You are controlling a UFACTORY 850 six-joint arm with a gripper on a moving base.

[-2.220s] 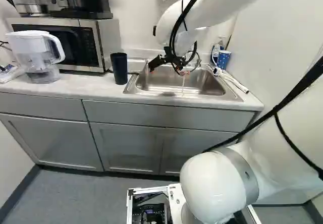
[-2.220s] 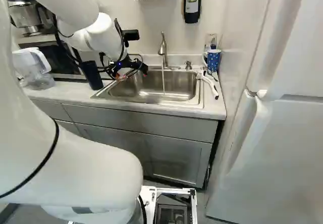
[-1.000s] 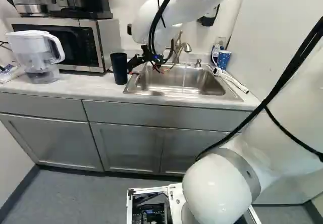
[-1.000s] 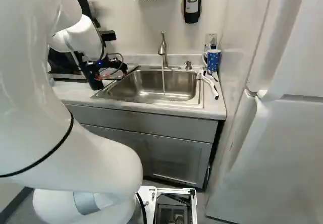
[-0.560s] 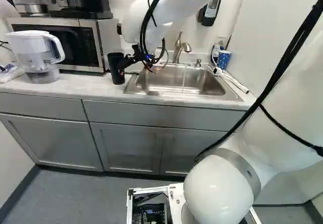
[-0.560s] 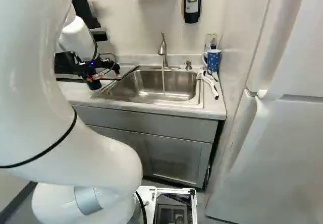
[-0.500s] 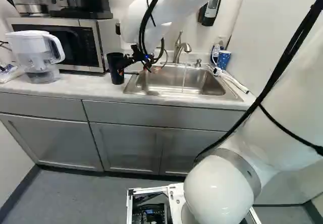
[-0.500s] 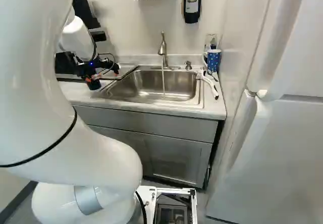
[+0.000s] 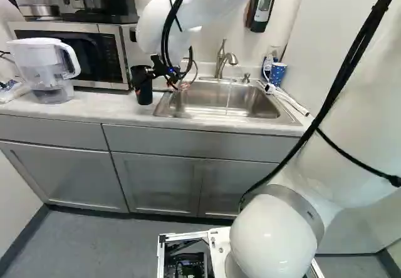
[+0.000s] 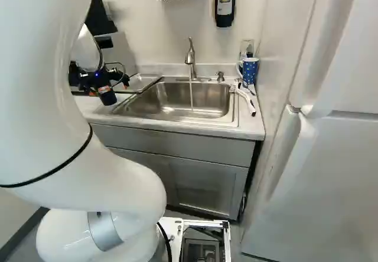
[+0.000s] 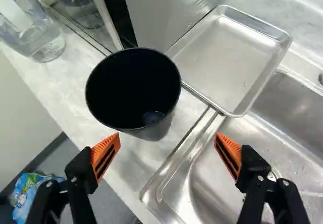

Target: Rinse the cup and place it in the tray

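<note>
Left: the cup (image 11: 160,127), dark, smooth and tapered, stands upright on the mottled table (image 11: 133,166). The tool (image 11: 167,138) is spread, its ridged orange pads (image 11: 107,151) short of the cup; closing off-centre could tip the cup. Middle, far: the tray (image 11: 227,57), shallow, rectangular metal, reaches over the sink's edge; a knock could shift it. Right: the brushed-metal sink (image 10: 177,117), rounded at its corners, beneath running water (image 10: 191,94).
</note>
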